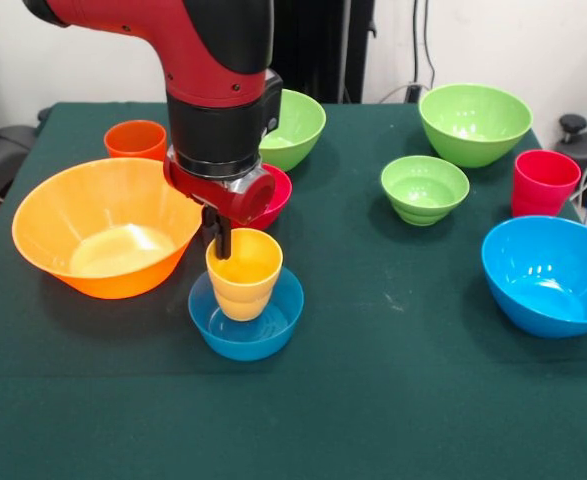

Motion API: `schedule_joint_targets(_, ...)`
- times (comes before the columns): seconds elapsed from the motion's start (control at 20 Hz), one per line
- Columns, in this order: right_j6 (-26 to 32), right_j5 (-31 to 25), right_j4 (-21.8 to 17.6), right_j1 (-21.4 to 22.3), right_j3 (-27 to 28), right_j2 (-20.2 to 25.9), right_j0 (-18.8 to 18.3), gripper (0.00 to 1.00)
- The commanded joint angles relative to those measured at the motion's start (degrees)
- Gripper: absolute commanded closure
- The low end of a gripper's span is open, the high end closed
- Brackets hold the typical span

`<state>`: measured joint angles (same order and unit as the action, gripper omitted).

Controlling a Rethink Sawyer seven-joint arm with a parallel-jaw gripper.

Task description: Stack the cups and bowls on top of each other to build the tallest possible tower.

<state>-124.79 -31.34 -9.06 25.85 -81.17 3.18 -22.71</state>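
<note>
small blue bowl is below the yellow cup, its rim pinched by the pincer; a crooked release may tip it.

The scene is bright and evenly lit, the light coming from above. The bowls throw soft, short shadows on the table. A white glare sits inside the orange bowl and a smaller one in the blue bowl at 3 o'clock. All is sharp, without blur.
</note>
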Motion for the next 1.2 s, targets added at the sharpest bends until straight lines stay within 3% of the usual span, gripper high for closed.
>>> schedule_joint_targets(0.05,0.9,1.5,-0.2,-2.9,3.9,5.8,-0.1,1.00)
schedule_joint_targets(0.75,1.6,2.7,-1.6,-3.6,6.4,5.5,0.1,1.00)
schedule_joint_targets(1.2,1.3,-1.1,-0.4,-3.5,6.3,5.5,0.2,1.00)
